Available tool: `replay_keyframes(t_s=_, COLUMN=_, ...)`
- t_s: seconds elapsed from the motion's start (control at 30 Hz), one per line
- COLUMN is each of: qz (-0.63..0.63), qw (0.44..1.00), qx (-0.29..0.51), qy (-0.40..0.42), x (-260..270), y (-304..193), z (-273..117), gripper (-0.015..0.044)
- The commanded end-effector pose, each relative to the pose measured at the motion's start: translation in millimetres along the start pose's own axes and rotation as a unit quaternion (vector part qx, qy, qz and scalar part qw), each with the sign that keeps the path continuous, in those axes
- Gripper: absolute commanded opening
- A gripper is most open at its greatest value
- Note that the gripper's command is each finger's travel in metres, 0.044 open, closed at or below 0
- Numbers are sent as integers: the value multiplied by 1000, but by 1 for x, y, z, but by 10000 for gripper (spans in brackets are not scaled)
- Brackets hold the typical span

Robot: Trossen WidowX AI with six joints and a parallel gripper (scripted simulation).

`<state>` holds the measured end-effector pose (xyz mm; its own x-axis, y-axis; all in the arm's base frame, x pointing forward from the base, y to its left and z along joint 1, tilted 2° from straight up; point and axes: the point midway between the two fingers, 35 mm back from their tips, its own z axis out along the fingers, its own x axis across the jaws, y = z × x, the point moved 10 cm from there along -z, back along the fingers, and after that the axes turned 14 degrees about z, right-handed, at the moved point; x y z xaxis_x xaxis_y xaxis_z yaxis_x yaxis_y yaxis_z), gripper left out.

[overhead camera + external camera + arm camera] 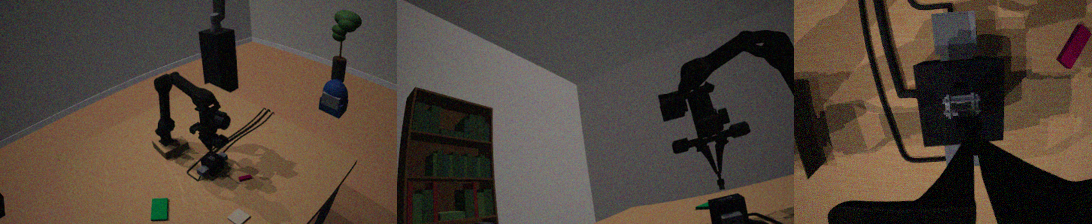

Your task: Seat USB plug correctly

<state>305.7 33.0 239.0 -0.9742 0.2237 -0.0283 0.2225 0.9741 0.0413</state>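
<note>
The black power cube (213,166) (727,210) (933,127) stands on the table with a pale-rimmed socket (962,97) on its top. My gripper (719,175) (974,147) points down over the cube, shut on the small dark USB plug (720,184). In the exterior view a narrow gap shows between the plug's lower end and the cube's top, so the plug is out of the socket. In the wrist view the fingertips are just below the socket; the plug is too dark there to tell which way round it is.
Grey plugs (203,171) (954,32) sit at the cube's sides, with black cables (244,132) (884,95) running off. A magenta stick (245,177) (1074,46) lies close by. A green block (159,209) and a pale square (239,216) lie farther off.
</note>
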Motion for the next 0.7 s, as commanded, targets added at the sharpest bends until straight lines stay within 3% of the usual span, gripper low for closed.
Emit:
replay_keyframes(t_s=0.0, qz=29, qw=1000, qx=0, qy=1, x=0, y=0, z=0, gripper=0)
replay_keyframes(t_s=0.67, qz=292, qw=956, qx=1, qy=1, x=0, y=0, z=1, gripper=0)
